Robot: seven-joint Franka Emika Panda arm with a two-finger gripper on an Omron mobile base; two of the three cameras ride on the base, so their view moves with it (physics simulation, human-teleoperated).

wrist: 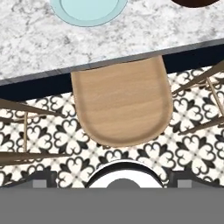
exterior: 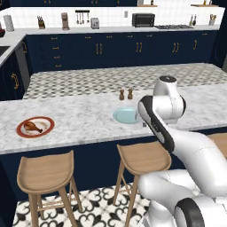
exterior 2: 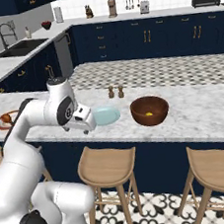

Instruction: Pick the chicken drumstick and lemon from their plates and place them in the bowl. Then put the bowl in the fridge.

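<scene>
Lemon (exterior 2: 148, 113) lies in bowl (exterior 2: 149, 110) at 3 o'clock of blue plate (exterior 2: 106, 115); chicken drumstick (exterior: 33, 126) on red-rimmed plate (exterior: 35, 127); gripper (exterior 2: 85, 123) opening cannot be told; no legible writing

The kitchen is evenly and brightly lit, a flat rendered light with no clear source. The marble counter (exterior: 84, 119) reads pale and clean, with no glare. Shadows are faint: the wooden stools (exterior: 44, 170) barely darken the patterned floor (wrist: 183, 131). The dark reddish-brown bowl (exterior 2: 149, 110) shows a soft gloss on its rim. The white arm (exterior 2: 31, 129) shades gently to grey underneath. All three views are somewhat coarse and soft, the back wall's small items blurred. Straight edges stay straight.
</scene>
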